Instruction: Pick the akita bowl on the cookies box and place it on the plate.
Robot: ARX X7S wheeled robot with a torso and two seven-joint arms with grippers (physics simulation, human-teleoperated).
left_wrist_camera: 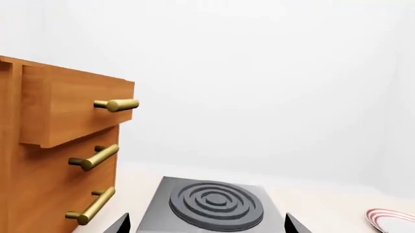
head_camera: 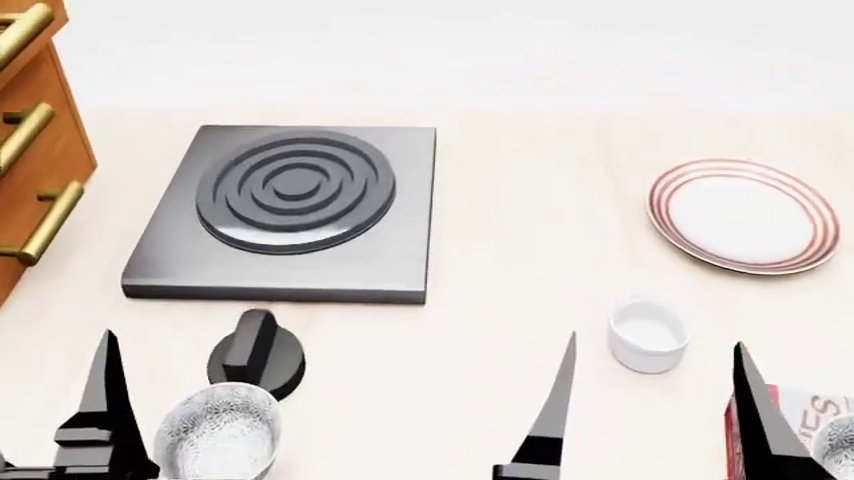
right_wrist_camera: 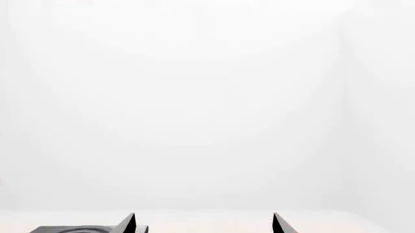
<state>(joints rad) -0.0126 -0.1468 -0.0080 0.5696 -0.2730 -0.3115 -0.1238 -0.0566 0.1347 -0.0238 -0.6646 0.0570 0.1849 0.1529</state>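
1. Head view looks down on a pale table (head_camera: pixel 534 330), with the dark square stove (head_camera: pixel 287 215) in the middle-left and its ringed burner facing up

2. The plate (head_camera: pixel 743 215), white with thin red rings, sits far right and well apart from the stove. Nothing on it

3. A small plain white cup (head_camera: pixel 649 336) stands between the plate and the near edge, closer to the right side

4. The cookies box (head_camera: pixel 801 425) is just peeking in at the bottom right corner, red and white with a bit of lettering showing. The akita bowl (head_camera: pixel 841 440) sits on it, but only a sliver of speckled rim is in frame

5. The other speckled bowl (head_camera: pixel 218 432) is down at bottom left on the table, right next to a black round knob thing (head_camera: pixel 256 353)

6. Right gripper (head_camera: pixel 654 415): fingers spread wide, nothing between them, hanging above the table just left of the box. Its wrist view is mostly blank wall

7. Left gripper (left_wrist_camera: pixel 207 224): jaws also spread apart and empty, only the two tips show in its wrist view, pointing toward the stove

8. Wooden drawer cabinet (left_wrist_camera: pixel 45 145) with brass handles stands at the far left, top drawer pulled out a little
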